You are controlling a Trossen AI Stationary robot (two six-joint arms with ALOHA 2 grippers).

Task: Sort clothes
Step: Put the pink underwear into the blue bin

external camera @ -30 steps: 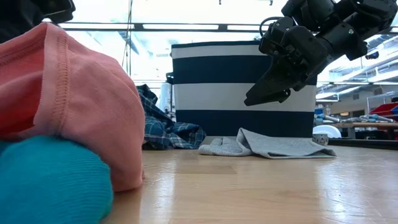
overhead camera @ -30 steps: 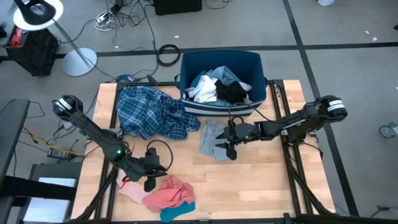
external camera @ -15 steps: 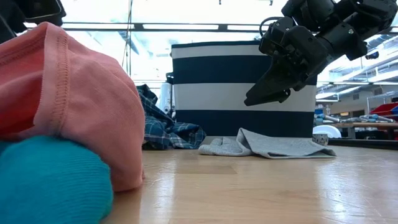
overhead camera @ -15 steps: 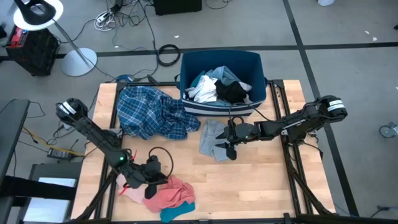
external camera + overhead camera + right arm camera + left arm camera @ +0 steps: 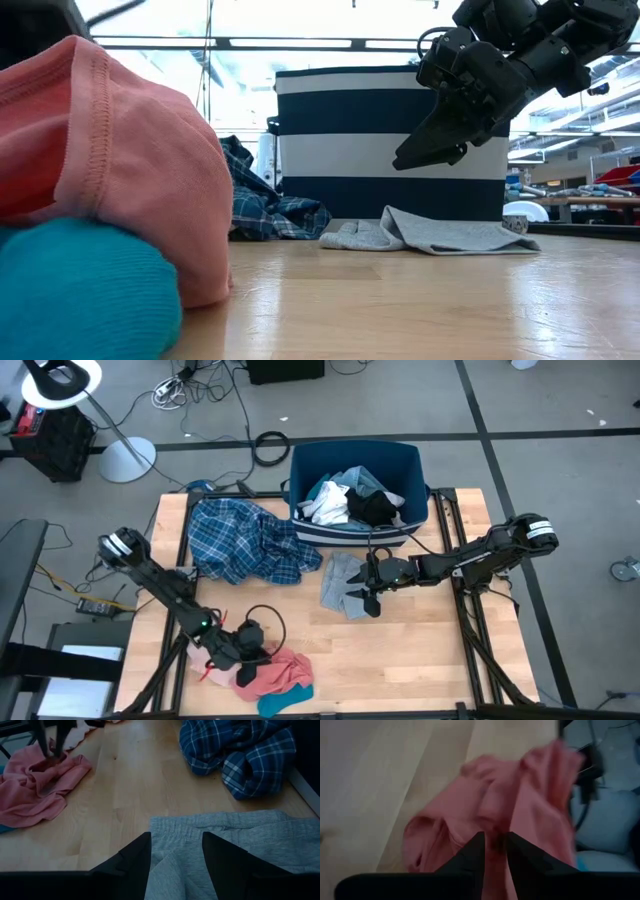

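Scanning from the left side of the table, we find the left gripper [image 5: 243,665] down at the near-left corner, right on the pink garment [image 5: 275,675], which lies crumpled at the front edge with a teal sock [image 5: 285,702] tucked just beside it. In the left wrist view its fingers [image 5: 475,851] stand close together with a slight gap between them over the pink cloth, so we judge it is not yet pinching that piece. The relation that matters for the coming move: the pink piece lies directly beneath and ahead of this gripper, well apart from the right arm, so the left arm is clearly the nearer one. Behind it, the blue plaid shirt [image 5: 245,540] sprawls in a heap toward the far-left, touching the dark blue bin [image 5: 400,460], which still holds white, black and light blue pieces. Toward the middle, the grey garment [image 5: 340,582] lies flat, its long axis running away from the front edge toward the bin. The right gripper [image 5: 368,598] hovers just above its near end, fingers spread apart and holding nothing. The wooden tabletop [image 5: 420,650] is bare on the right half. Beyond it we see a grey floor with cables, and a lamp [image 5: 60,380] at far left.
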